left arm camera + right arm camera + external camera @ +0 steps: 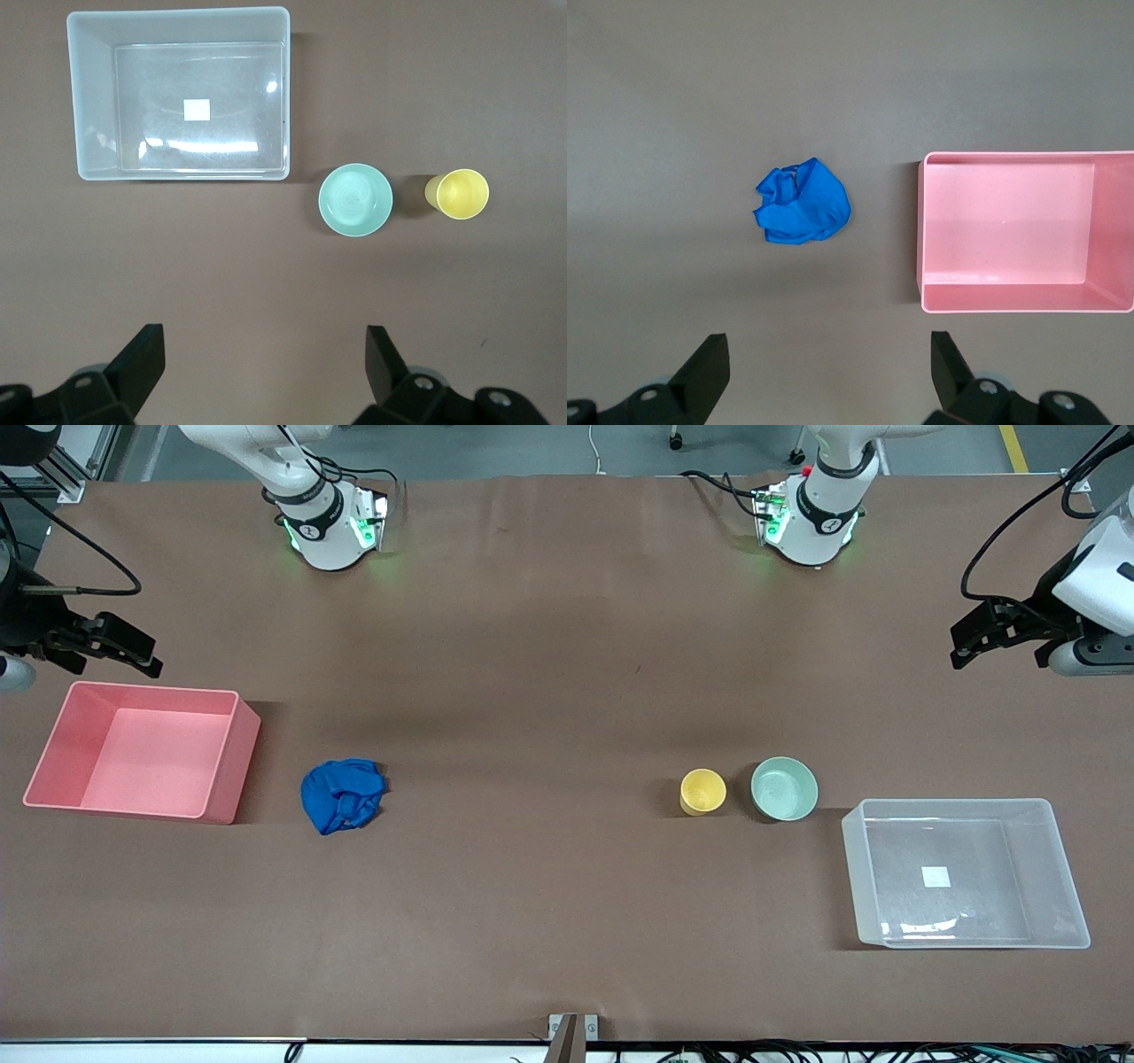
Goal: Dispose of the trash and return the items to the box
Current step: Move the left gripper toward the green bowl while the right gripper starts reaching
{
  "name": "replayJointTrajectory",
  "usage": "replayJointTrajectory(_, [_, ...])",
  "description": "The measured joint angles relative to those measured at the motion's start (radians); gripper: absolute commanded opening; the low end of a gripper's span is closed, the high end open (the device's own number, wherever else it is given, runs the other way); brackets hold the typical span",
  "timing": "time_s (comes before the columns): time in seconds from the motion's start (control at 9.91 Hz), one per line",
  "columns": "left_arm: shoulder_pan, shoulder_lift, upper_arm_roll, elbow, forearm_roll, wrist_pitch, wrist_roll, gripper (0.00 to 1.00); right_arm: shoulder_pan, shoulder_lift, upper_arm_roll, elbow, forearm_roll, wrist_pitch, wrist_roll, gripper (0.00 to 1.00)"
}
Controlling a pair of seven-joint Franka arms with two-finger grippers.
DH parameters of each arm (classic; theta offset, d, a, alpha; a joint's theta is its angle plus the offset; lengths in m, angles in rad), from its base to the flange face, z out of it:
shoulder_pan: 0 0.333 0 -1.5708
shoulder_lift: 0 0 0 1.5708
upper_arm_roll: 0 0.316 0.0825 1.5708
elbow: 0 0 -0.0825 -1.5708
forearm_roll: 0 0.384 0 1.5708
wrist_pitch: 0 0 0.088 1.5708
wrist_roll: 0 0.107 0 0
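Observation:
The blue wad of trash (343, 794) lies on the brown table beside the pink bin (226, 766), toward the table's middle; it also shows in the right wrist view (803, 201). The yellow cup (702, 791) and the mint-green bowl (784, 788) stand side by side, upright, close to the clear box (855, 868), which is empty. In the left wrist view the cup (462, 194), bowl (355, 199) and box (89, 97) all show. My left gripper (961, 646) (266, 350) is open and empty, high over bare table at the left arm's end. My right gripper (146, 654) (830, 354) is open and empty, high over bare table by the pink bin (1010, 297).
The pink bin is empty and stands at the right arm's end of the table. The arm bases (328, 522) (811, 518) stand along the table's edge farthest from the front camera. A small metal bracket (573, 1032) sits at the edge nearest that camera.

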Motion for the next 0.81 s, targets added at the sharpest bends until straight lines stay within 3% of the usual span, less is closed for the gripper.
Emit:
replayJointTrajectory(0.4, [0.0,0.025,0.0,0.02,0.0,0.0,0.0,1.0,0.0,0.0,0.0,0.0,0.0,-0.003,0.0,1.0])
replayJointTrajectory(0.81, [-0.003,0.139,0.0,0.01,0.0,0.056,-0.066,1.0,0.0,0.0,-0.001,-0.001,0.0,-0.004,0.0,1.0])
